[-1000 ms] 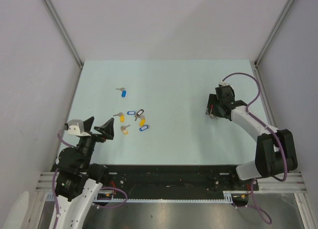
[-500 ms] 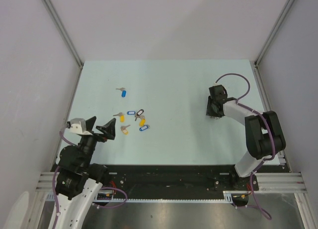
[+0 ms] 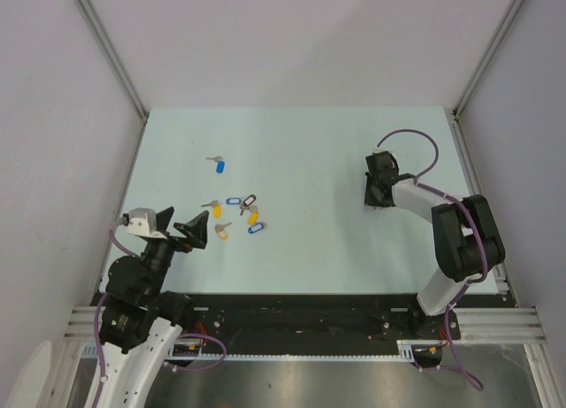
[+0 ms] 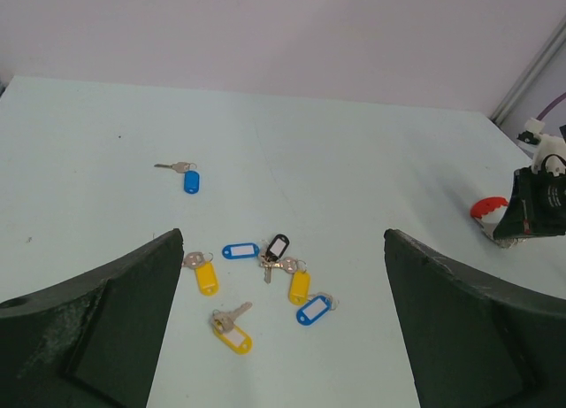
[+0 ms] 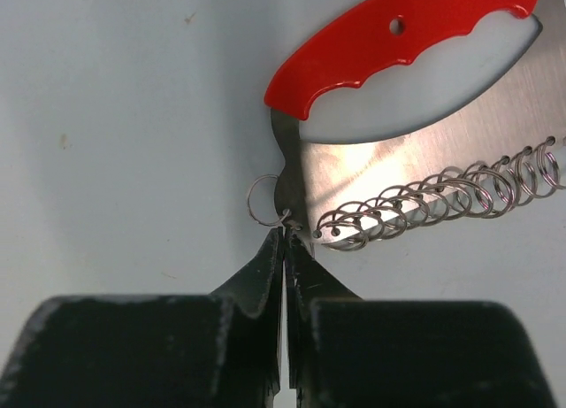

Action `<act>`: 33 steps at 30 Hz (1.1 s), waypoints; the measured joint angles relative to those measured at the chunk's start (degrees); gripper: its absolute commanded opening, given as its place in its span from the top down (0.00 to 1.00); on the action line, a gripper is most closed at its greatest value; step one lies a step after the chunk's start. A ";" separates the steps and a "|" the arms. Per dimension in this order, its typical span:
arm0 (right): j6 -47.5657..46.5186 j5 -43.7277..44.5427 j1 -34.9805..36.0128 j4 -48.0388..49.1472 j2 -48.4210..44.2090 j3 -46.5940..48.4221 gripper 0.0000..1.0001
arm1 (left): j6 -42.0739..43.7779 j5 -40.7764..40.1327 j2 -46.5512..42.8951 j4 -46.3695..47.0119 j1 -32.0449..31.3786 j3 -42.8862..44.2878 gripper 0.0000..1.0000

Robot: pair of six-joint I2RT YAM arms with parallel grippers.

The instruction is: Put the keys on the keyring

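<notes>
At the near left corner of the pale table [image 3: 309, 151] the left gripper [image 3: 177, 224] hangs with its jaws spread wide and nothing between them, pointing out over the surface. Just beyond it lie the keys [image 4: 265, 265] in a loose cluster: a yellow-tagged key [image 4: 232, 337] nearest, then a blue-tagged one [image 4: 313, 309] and two more yellow ones [image 4: 206, 278] [image 4: 299, 287], with a second blue tag [image 4: 240, 250] and a dark tag [image 4: 278, 246] behind them, the dark one touching its neighbours' metal. Farther back and to the left a lone blue-tagged key [image 4: 191, 180] lies apart from the rest. Well off to the right, about as far back as the cluster, the keyring [image 5: 398, 36] lies flat on the table, its red arc joined to a shiny metal plate and a row of small wire rings. The right gripper [image 5: 285, 240] is closed, its tips pressed together at the keyring's lower corner where a small loose ring [image 5: 264, 201] hangs; whether the tips actually pinch the wire I cannot tell.
</notes>
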 measured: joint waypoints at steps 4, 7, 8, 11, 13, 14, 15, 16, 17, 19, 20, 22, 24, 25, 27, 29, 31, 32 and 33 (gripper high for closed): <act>-0.76 0.81 3.69 -0.24 -0.07 0.00 1.00 | -0.02 0.00 0.00 -0.26 0.00 0.00 0.00; -1.40 1.01 8.07 -0.63 -0.28 0.00 1.00 | -0.04 0.00 0.00 -0.59 0.00 0.00 0.00; -1.66 1.01 10.03 -0.85 -0.48 0.00 1.00 | -0.04 0.00 0.00 -0.70 -0.02 0.00 0.00; -2.71 0.15 16.33 -1.60 -1.51 0.00 1.00 | -0.04 0.00 0.15 -0.79 -0.02 0.02 0.00; -3.65 -0.96 20.28 -1.64 -2.56 -0.07 1.00 | -0.04 0.04 0.63 -0.81 0.00 0.02 0.00; -4.22 -1.73 22.10 -1.53 -3.17 -0.17 1.00 | -0.04 0.13 0.90 -0.79 -0.02 0.02 0.00; -4.68 -2.62 24.06 -1.18 -3.98 -0.48 1.00 | -0.02 0.26 1.29 -0.83 0.00 0.02 0.00; -5.05 -3.76 25.86 -0.94 -4.79 -0.85 1.00 | -0.02 0.31 1.70 -0.85 0.00 0.02 0.00; -5.42 -4.85 27.26 -0.55 -5.57 -1.42 0.97 | -0.02 0.33 2.01 -0.87 0.00 0.02 0.00; -5.33 -6.25 28.61 0.11 -6.97 -2.78 0.91 | -0.02 0.35 2.78 -0.98 0.00 0.02 0.00; -5.14 -6.47 28.74 0.26 -7.63 -3.63 0.83 | -0.02 0.35 3.02 -1.14 0.00 0.02 0.00; -4.20 -6.47 28.55 0.07 -8.07 -4.81 0.75 | -0.02 0.42 3.39 -1.20 0.00 0.02 0.00; -3.74 -6.29 28.50 -0.57 -8.09 -5.70 0.74 | -0.02 0.48 3.76 -1.20 0.00 0.02 0.00; -3.48 -6.08 28.52 -1.18 -8.11 -5.95 0.71 | -0.02 0.50 3.93 -1.22 0.00 0.02 0.00; -3.08 -5.79 29.00 -2.14 -8.24 -6.12 0.68 | 0.00 0.83 4.26 -1.29 -0.02 0.02 0.00; -2.71 -5.66 29.66 -3.08 -9.01 -6.16 0.67 | 0.00 1.07 4.52 -1.38 0.00 0.02 0.00; -2.29 -5.49 30.05 -3.43 -10.21 -6.16 0.67 | 0.00 1.31 4.66 -1.57 0.00 0.02 0.00; -2.14 -5.38 30.21 -3.45 -10.84 -6.16 0.67 | 0.00 1.33 4.70 -1.60 0.00 0.02 0.00; -1.92 -5.20 30.34 -3.43 -11.34 -6.16 0.67 | 0.00 1.36 4.74 -1.60 0.00 0.02 0.00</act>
